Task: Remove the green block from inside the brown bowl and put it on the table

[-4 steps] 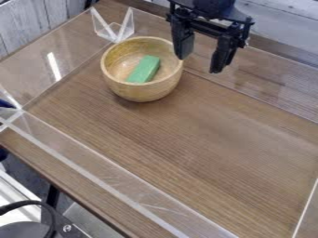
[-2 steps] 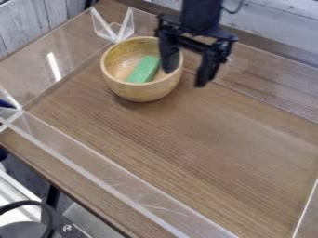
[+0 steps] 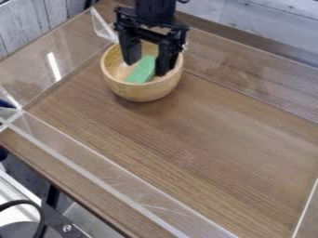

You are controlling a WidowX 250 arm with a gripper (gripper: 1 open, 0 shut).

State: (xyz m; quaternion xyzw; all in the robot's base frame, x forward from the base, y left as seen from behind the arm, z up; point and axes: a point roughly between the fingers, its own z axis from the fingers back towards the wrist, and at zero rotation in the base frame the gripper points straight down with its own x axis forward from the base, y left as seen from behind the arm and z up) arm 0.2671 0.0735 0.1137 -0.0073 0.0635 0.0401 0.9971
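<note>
Open Black Claw Is Hovering Over Green Block in Wooden Bowl

The black claw is hanging over the round bowl in the upper middle of the frame, its two dark, angular fingers standing wide apart and holding nothing. Its body is looking matte and hard-edged, with small joints and brackets showing near the top edge of the picture.

Between and below the fingers, the green block is lying inside the bowl, near its middle. It is a plain, elongated bar with a smooth, bright face, and it is slanting from lower left to upper right. The claw is partly covering the view around it; whether a fingertip is touching the block, I cannot tell.

The brown bowl is sitting on the table, showing a thick, rounded, light tan wall and a paler inside. Behind it, toward the upper left, a clear, angular plastic piece is catching the light along its edges.

The table is spreading across most of the frame in brown wood grain, with a clear plastic wall running diagonally along its left side. Black curved cables are bending through the lower left corner.
</note>
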